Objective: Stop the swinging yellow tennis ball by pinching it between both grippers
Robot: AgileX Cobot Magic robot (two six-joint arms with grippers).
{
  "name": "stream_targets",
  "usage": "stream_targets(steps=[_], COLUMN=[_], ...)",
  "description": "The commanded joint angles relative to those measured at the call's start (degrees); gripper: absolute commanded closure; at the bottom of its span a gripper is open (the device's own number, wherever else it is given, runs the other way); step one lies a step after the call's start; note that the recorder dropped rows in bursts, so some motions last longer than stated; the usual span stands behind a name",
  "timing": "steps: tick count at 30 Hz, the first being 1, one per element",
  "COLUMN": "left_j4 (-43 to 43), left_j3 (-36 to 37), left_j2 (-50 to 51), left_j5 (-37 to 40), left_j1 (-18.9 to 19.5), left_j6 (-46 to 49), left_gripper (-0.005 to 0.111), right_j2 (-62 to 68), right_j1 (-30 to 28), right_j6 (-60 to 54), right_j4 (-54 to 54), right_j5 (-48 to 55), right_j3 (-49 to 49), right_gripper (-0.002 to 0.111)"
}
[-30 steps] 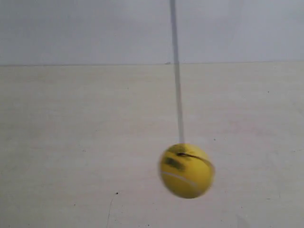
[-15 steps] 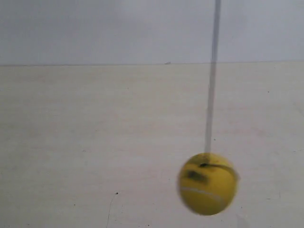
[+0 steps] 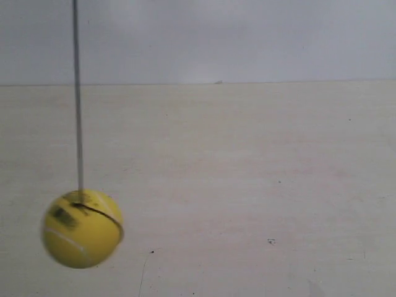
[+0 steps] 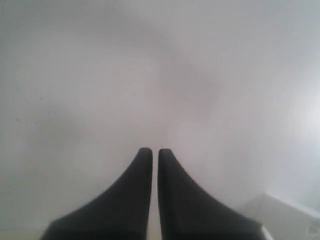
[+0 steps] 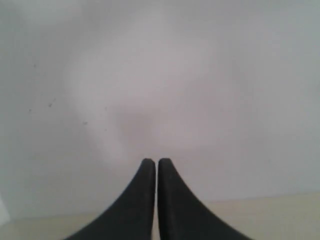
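Observation:
The yellow tennis ball (image 3: 81,228) hangs low at the exterior view's left on a thin black string (image 3: 77,105), blurred by motion, its black label facing the camera. No arm or gripper shows in the exterior view. In the left wrist view my left gripper (image 4: 151,152) is shut, its two black fingers nearly touching, with only a blank pale wall ahead. My right gripper (image 5: 151,162) is shut in the same way in the right wrist view, facing a pale wall. Neither wrist view shows the ball.
A pale beige tabletop (image 3: 247,185) fills the exterior view below a grey-white wall (image 3: 247,37). A white-grey block edge (image 4: 290,220) shows in a corner of the left wrist view. A strip of beige tabletop (image 5: 280,215) lies beneath the right gripper.
The ball has swung from the exterior view's right of centre, past its far-right low point, across to the left. The string has moved with it.

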Motion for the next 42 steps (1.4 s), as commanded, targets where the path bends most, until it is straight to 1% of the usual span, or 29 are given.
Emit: stream_targets(steps=[1, 2, 4, 5, 6, 7, 8, 10, 11, 13, 15, 20, 23, 27, 33, 37, 40, 42], left_j4=[6.7, 8.0, 11.7, 12.0, 12.0, 12.0, 12.5, 13.6, 14.0, 14.1, 14.1, 13.7, 12.5, 11.2, 7.1, 4.2, 4.5, 6.0], left_j3=[-1.2, -1.2, -1.2, -1.0, -1.0, -0.9, -0.9, -0.9, -0.9, -0.9, -0.9, -0.9, -0.9, -0.9, -0.9, -1.0, -1.0, -1.0], left_j2=[9.1, 10.7, 16.8, 21.0, 22.8, 27.2, 30.7, 36.5, 39.2, 44.0, 49.2, 55.9, 59.3, 63.0, 68.1, 69.2, 69.2, 69.2], left_j5=[-3.9, -4.7, -8.3, -12.5, -14.6, -20.4, -24.3, -27.2, -27.4, -27.4, -27.4, -27.4, -27.4, -27.4, -27.4, -27.4, -27.4, -27.4], left_j1=[-0.1, -0.1, -0.1, -0.1, -0.1, -0.1, -0.1, -0.1, -0.3, -2.2, -6.5, -12.0, -13.5, -15.1, -17.8, -20.8, -23.0, -23.6], left_j6=[1.4, 3.1, 8.1, 9.9, 11.3, 14.5, 16.3, 19.4, 20.8, 24.8, 31.4, 42.0, 44.6, 47.9, 52.0, 53.5, 54.0, 54.2], left_gripper=[0.102, 0.102, 0.102, 0.102, 0.102, 0.102, 0.102, 0.102, 0.102, 0.102, 0.102, 0.102, 0.102, 0.102, 0.102, 0.102, 0.102, 0.102], right_j2=[10.5, 13.1, 20.4, 25.4, 27.4, 32.4, 36.3, 42.4, 45.0, 49.1, 52.1, 52.5, 52.5, 52.5, 52.5, 52.5, 52.5, 52.5], right_j1=[-0.1, -0.1, -0.1, -0.1, -0.1, -0.1, -0.1, -0.1, -0.1, -0.1, -0.1, -0.1, -0.1, -0.1, -0.1, -0.1, -0.1, -0.1], right_j6=[7.1, 6.8, 4.4, 3.0, 2.5, 0.2, -1.6, -4.6, -6.0, -8.1, -10.2, -12.5, -12.7, -12.7, -12.7, -12.7, -12.7, -12.6], right_j4=[-12.3, -12.8, -13.8, -14.7, -15.5, -17.5, -18.6, -18.7, -18.7, -20.1, -23.4, -29.7, -29.7, -29.9, -30.1, -30.9, -32.8, -34.4], right_j5=[-11.1, -13.1, -20.7, -24.9, -26.7, -31.4, -34.9, -39.2, -40.9, -44.7, -49.1, -48.8, -48.8, -48.8, -50.2, -50.2, -50.2, -50.2], right_j3=[-0.7, -0.7, -0.7, -0.7, -0.7, -0.7, -0.7, -0.7, -0.7, -0.7, -0.7, -0.7, -0.7, -0.7, -0.7, -0.7, -0.7, -0.7], right_gripper=[0.108, 0.108, 0.108, 0.108, 0.108, 0.108, 0.108, 0.108, 0.108, 0.108, 0.108, 0.108, 0.108, 0.108, 0.108, 0.108, 0.108, 0.108])
